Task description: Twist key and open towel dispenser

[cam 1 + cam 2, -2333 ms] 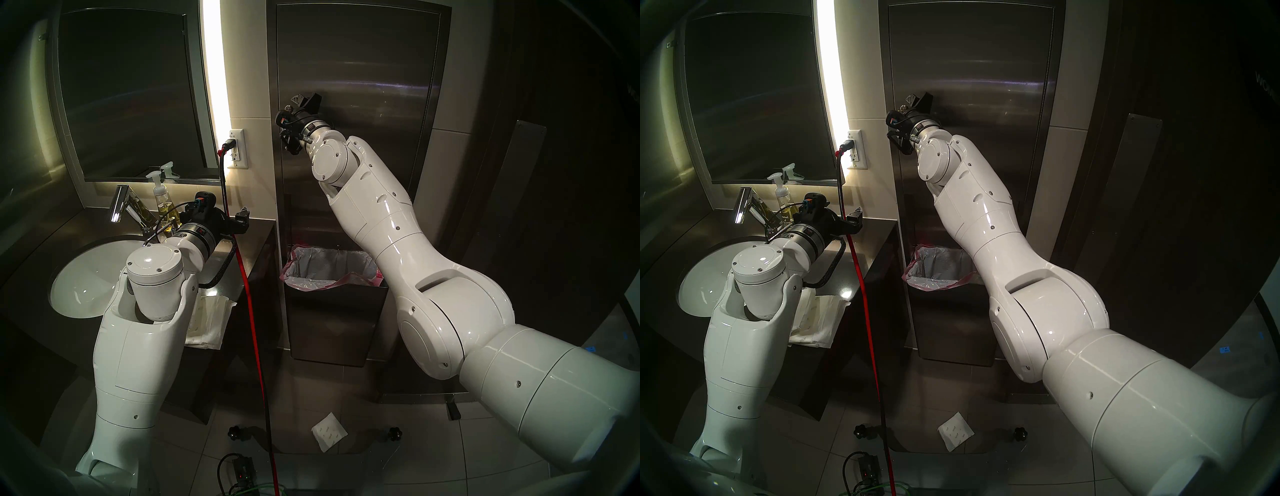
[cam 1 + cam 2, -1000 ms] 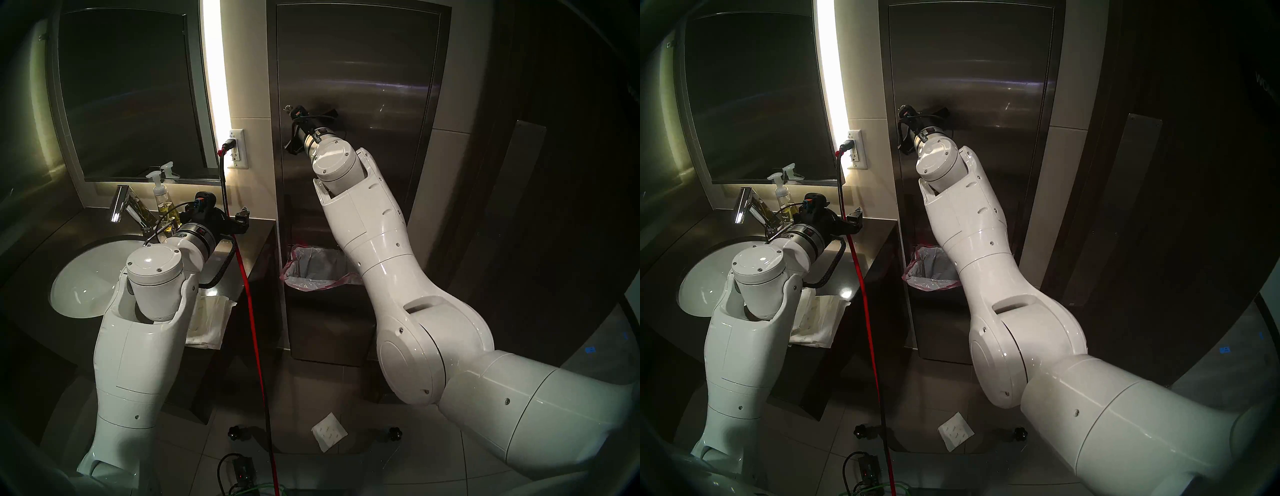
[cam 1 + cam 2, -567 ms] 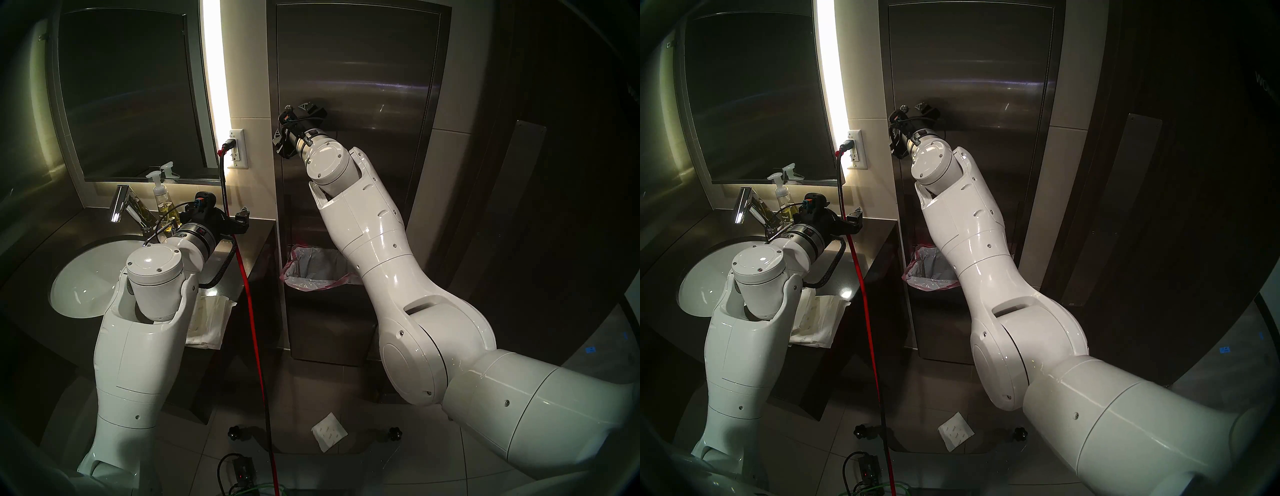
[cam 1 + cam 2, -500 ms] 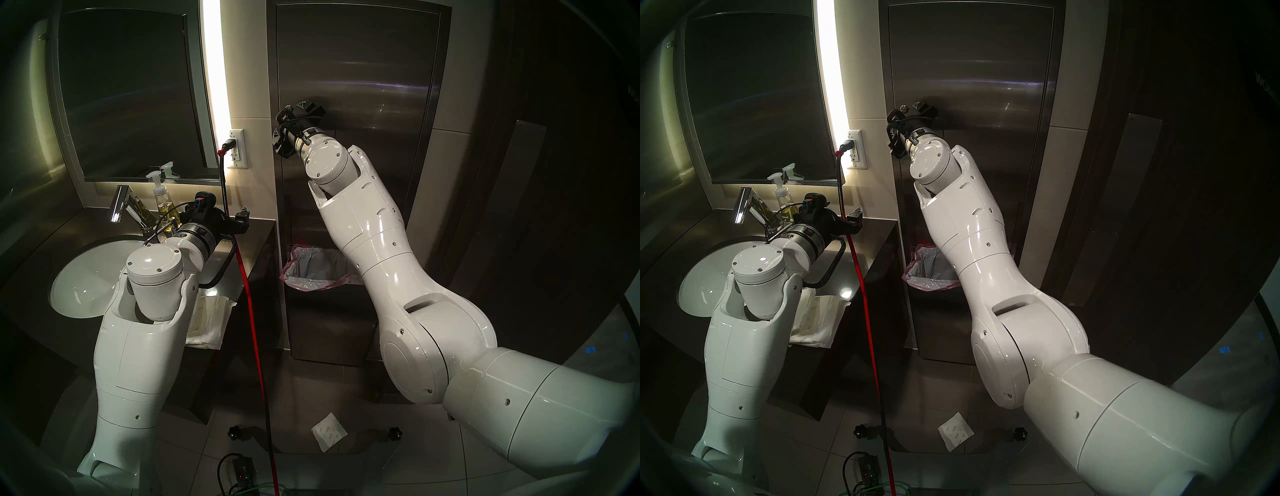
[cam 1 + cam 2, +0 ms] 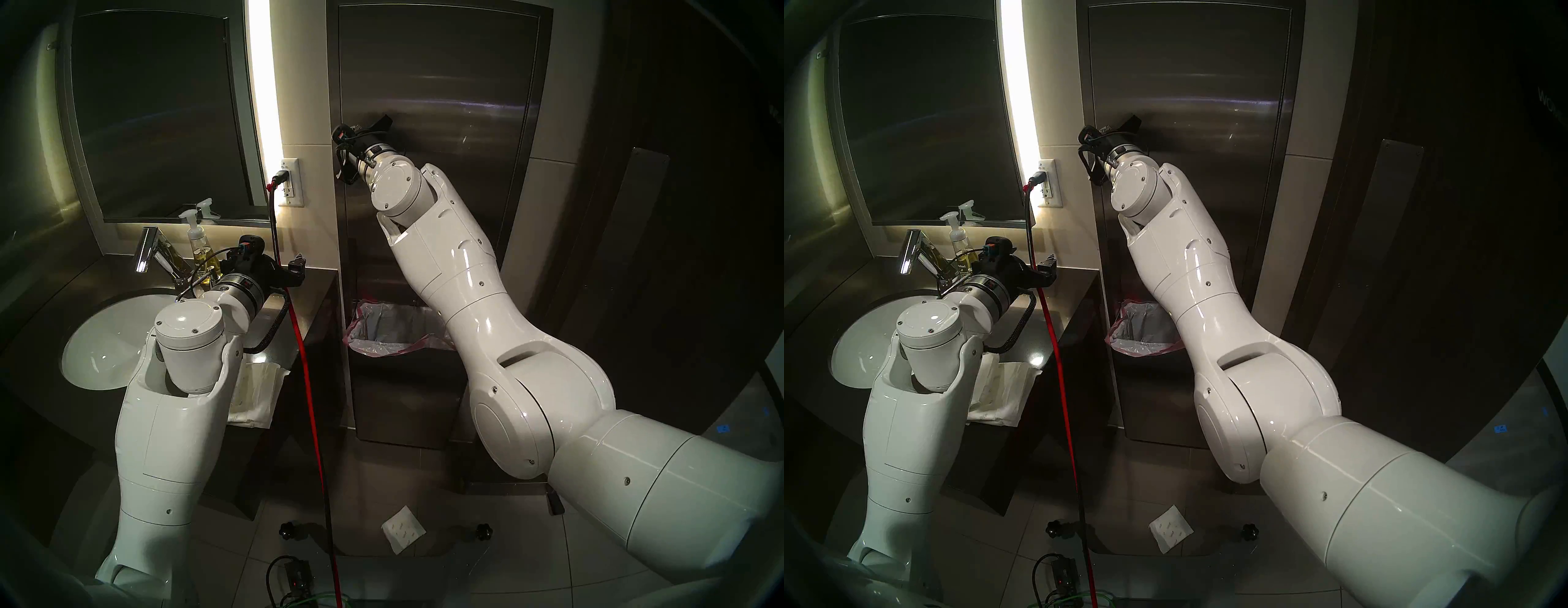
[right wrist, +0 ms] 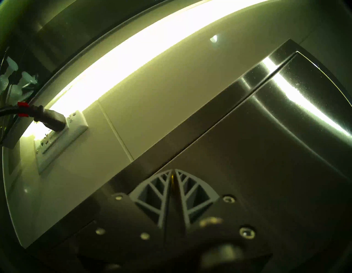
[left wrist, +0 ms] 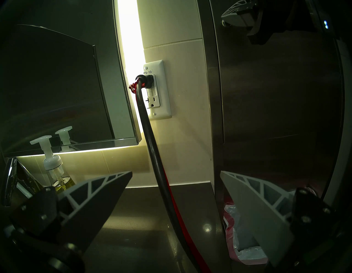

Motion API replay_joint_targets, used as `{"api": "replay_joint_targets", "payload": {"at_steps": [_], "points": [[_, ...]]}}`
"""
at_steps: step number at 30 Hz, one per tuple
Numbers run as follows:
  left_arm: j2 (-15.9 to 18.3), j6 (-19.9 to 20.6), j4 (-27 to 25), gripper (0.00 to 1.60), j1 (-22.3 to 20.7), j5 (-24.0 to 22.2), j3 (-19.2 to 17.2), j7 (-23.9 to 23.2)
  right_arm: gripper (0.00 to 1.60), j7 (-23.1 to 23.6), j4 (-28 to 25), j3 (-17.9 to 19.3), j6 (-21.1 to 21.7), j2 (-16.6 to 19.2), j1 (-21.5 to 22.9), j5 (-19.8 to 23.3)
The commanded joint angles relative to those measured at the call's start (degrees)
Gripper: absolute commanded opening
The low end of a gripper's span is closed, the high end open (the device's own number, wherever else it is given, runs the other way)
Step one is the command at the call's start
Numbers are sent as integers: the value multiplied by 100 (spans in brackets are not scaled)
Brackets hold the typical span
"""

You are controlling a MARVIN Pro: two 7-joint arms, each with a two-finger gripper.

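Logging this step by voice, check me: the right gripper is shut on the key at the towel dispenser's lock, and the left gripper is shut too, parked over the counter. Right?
Not quite. The left gripper is open: the left wrist view shows its fingers spread wide over the counter. The rest holds: in the right wrist view the right gripper is shut on the key at the towel dispenser.

The towel dispenser [image 5: 445, 85] is brushed grey steel with pale streaks of glare. A brass-yellow sliver of the key [image 6: 172, 181] shows between grey-white lattice-ribbed fingers [image 6: 152, 190] on a black gripper body. The arms are glossy white. A black-and-red cable [image 5: 305, 361] runs from a white outlet [image 7: 158, 91]. The soap bottle [image 5: 199, 250] holds yellow liquid; the bin liner [image 5: 394, 346] is pink-edged.
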Motion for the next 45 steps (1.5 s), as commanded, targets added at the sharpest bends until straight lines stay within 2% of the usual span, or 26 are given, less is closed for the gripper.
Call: {"api": "replay_joint_targets", "payload": {"at_steps": [1, 9, 20, 21, 22, 29, 33, 34, 35, 36, 37, 38, 40, 44, 45], "points": [[-10, 9, -57, 160, -82, -10, -8, 2, 0, -55, -38, 58, -10, 0, 158, 11], [-19, 10, -57, 160, -83, 1, -13, -8, 0, 22, -193, 274, 189, -94, 14, 187], [-32, 10, -56, 160, -82, 18, -20, -22, 0, -20, -337, 1015, 570, -501, -203, 1057], [-33, 11, -57, 160, -83, 19, -20, -23, 0, -29, -344, 1014, 551, -498, -209, 1062], [-39, 12, -57, 160, -83, 27, -24, -29, 0, -75, -320, 885, 252, -400, -195, 977], [-40, 11, -56, 160, -83, 28, -24, -30, 0, -83, -318, 847, 215, -386, -182, 941], [-43, 8, -56, 160, -82, 32, -26, -34, 2, -29, -297, 647, 133, -283, -97, 774], [-44, 8, -56, 160, -82, 34, -27, -35, 68, -6, -289, 612, 139, -274, -75, 753], [-46, 9, -56, 160, -82, 36, -28, -38, 110, 16, -268, 556, 111, -264, -41, 713], [-47, 9, -56, 160, -82, 37, -28, -39, 129, 17, -256, 537, 108, -269, -19, 701], [-47, 9, -56, 160, -82, 37, -28, -39, 129, 17, -256, 537, 108, -269, -19, 701], [-48, 9, -56, 160, -82, 38, -29, -40, 144, 20, -259, 518, 104, -270, -4, 689], [-50, 10, -56, 160, -82, 41, -30, -42, 151, 23, -264, 500, 114, -278, 19, 679], [-53, 11, -56, 160, -83, 44, -32, -45, 153, 36, -253, 469, 102, -263, 48, 658], [-55, 12, -56, 160, -83, 47, -33, -47, 113, 25, -243, 463, 106, -260, 57, 649]]}}
